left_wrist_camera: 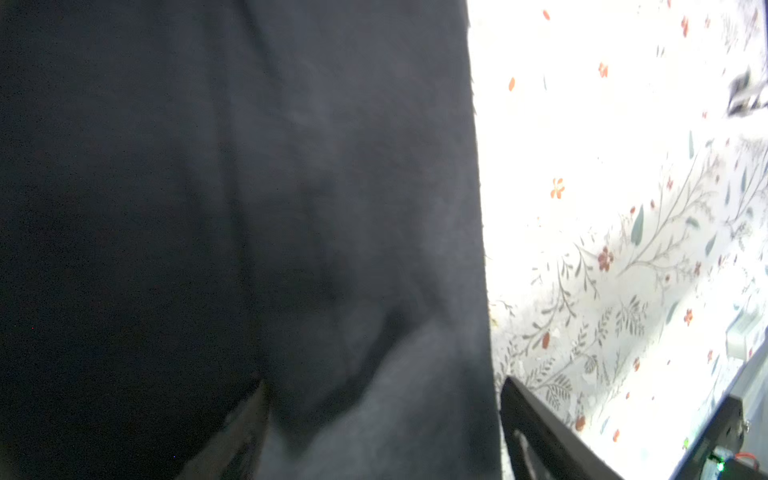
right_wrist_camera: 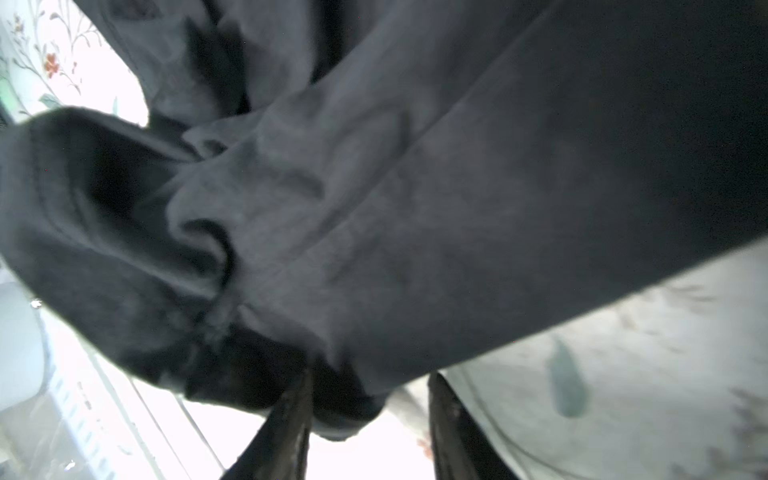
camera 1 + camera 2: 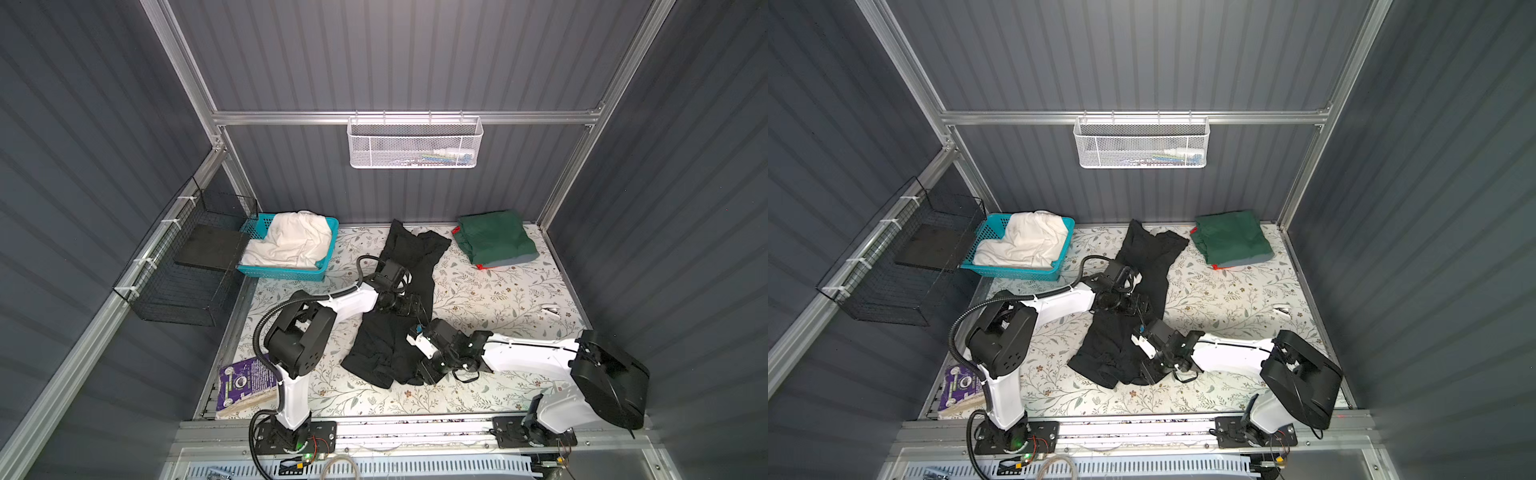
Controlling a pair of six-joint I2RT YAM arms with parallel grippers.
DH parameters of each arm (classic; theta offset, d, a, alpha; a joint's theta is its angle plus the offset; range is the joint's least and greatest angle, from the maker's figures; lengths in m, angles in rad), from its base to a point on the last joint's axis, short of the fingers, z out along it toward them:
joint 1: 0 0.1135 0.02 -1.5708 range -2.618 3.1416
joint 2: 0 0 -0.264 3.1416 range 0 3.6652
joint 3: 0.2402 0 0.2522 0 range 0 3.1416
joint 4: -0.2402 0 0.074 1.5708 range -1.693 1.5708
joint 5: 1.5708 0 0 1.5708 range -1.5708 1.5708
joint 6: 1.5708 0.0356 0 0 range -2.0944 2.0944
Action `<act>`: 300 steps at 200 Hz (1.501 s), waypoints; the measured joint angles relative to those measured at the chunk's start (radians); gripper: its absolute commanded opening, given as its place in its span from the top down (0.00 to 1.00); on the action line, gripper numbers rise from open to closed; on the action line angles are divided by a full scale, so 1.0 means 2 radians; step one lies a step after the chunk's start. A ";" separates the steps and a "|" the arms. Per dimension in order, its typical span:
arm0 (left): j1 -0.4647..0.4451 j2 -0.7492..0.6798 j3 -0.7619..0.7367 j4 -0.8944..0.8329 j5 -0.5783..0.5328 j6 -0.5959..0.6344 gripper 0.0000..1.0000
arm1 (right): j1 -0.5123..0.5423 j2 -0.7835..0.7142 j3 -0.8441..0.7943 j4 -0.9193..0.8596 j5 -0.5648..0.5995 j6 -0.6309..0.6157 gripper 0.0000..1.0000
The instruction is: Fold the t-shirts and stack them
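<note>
Jaws apart — both arms stretched low over black t-shirt (image 3: 415, 253).

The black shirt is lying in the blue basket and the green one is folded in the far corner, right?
Not quite. The black shirt lies spread out on the flowery table, not in the blue basket. What the basket holds is a white shirt. Both top views show this. The green one is folded in the far corner, as you said.
</note>
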 measured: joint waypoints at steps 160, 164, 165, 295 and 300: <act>-0.002 0.092 0.128 -0.043 -0.001 0.009 0.14 | 0.012 0.004 0.000 -0.016 -0.030 0.005 0.67; -0.001 0.092 0.128 -0.043 0.000 0.009 0.14 | 0.012 0.004 0.000 -0.018 -0.030 0.007 0.67; -0.001 0.092 0.128 -0.043 0.000 0.009 0.14 | 0.012 0.004 0.000 -0.018 -0.030 0.007 0.67; 0.006 0.105 0.152 -0.068 0.015 0.019 0.14 | 0.018 -0.029 0.008 -0.042 0.072 -0.043 0.49; 0.006 0.106 0.154 -0.071 0.017 0.019 0.14 | 0.018 -0.024 0.008 -0.039 0.070 -0.046 0.49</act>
